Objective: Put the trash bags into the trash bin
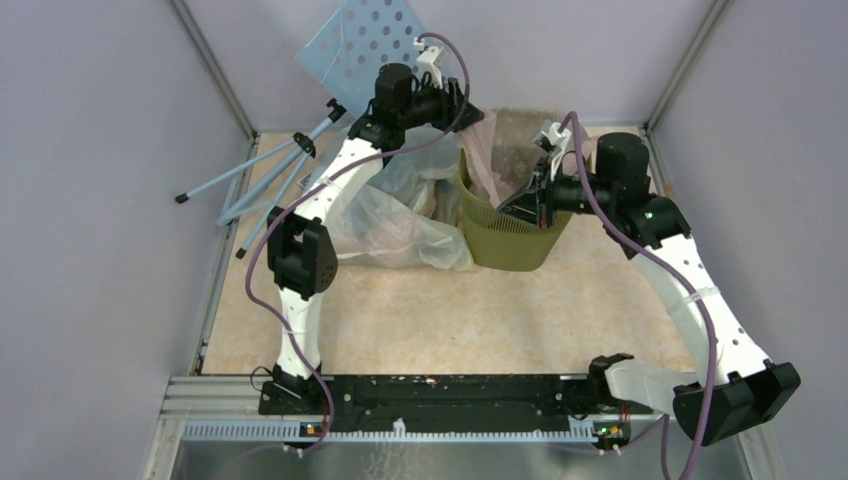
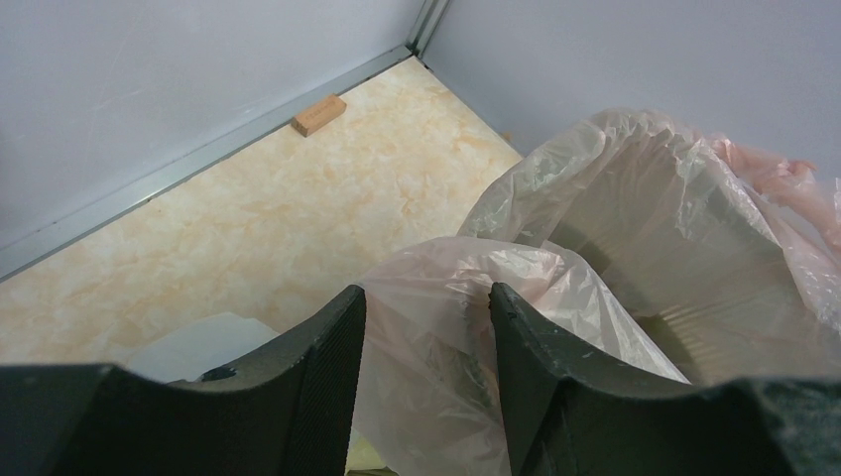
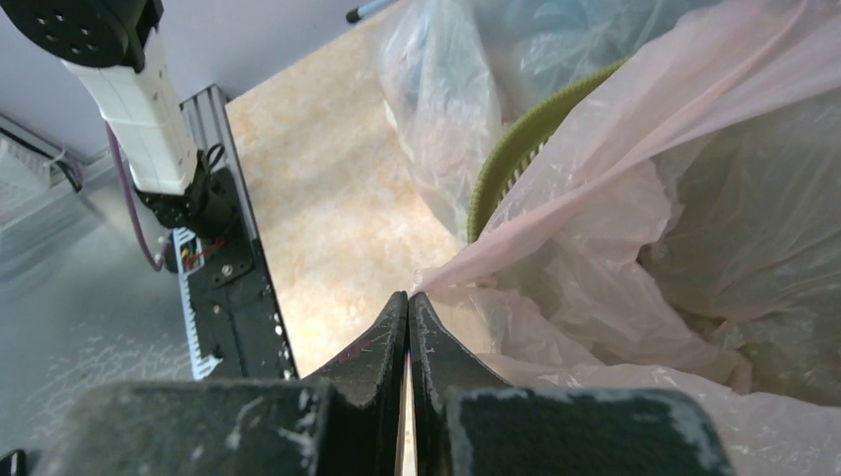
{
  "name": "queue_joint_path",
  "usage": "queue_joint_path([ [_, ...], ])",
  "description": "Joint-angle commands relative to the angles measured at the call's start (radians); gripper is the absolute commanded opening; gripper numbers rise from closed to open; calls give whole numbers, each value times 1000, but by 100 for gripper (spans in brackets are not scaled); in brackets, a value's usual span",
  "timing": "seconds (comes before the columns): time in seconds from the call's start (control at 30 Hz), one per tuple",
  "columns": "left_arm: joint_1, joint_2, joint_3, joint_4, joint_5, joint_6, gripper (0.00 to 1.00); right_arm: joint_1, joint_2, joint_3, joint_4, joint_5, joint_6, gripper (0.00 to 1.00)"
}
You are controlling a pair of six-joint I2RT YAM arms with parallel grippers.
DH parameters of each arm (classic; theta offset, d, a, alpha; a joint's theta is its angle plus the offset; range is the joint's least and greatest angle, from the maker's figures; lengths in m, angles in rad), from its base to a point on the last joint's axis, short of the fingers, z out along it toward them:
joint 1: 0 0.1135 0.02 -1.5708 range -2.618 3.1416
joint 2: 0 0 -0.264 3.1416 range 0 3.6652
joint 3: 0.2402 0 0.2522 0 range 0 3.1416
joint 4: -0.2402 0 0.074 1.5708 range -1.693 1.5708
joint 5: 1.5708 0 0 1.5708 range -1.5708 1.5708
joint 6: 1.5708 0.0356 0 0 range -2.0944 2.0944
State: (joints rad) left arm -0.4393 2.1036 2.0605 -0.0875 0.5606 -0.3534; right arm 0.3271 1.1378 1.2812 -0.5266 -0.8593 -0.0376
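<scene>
The thin pale pink plastic bag [image 1: 490, 138] sits half inside the olive-green mesh bin [image 1: 507, 245]; the right gripper [image 3: 410, 297] is squeezed tight on its edge; the left gripper [image 2: 426, 332] has its fingers spread around a fold; next, I think, push it down; clear crinkly bags [image 1: 400, 215] wait just beside the bin.

White arms [image 1: 700, 290], black joints [image 1: 298, 256], purple cables [image 1: 249, 275]

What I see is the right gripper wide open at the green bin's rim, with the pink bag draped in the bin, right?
Not open: the right wrist view shows the right gripper shut, apparently pinching the edge of the pink bag. It is at the rim of the green bin, with the bag draped inside.
</scene>
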Motion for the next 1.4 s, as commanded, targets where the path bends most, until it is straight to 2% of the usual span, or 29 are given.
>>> queue_joint_path([
  [0.0,3,-7,-4,20,-24,2,55,38,-33,-7,-32,-38,15,0],
  [0.37,2,-112,-34,26,-50,-24,55,89,-22,-25,-108,88,-18,3],
  [0.73,24,-314,-253,107,-178,-87,61,96,-17,-73,-78,148,-20,25],
  [0.9,43,-365,-323,129,-198,-126,63,96,-24,-73,-68,145,-10,28],
  [1.07,44,-339,-290,160,-104,-155,72,96,-31,-79,-54,141,-3,32],
  [1.17,40,-284,-209,127,-76,-161,71,96,-33,-79,-45,139,4,32],
  [1.37,15,-170,-47,-7,-136,-131,69,97,-32,-79,-36,135,14,32],
])
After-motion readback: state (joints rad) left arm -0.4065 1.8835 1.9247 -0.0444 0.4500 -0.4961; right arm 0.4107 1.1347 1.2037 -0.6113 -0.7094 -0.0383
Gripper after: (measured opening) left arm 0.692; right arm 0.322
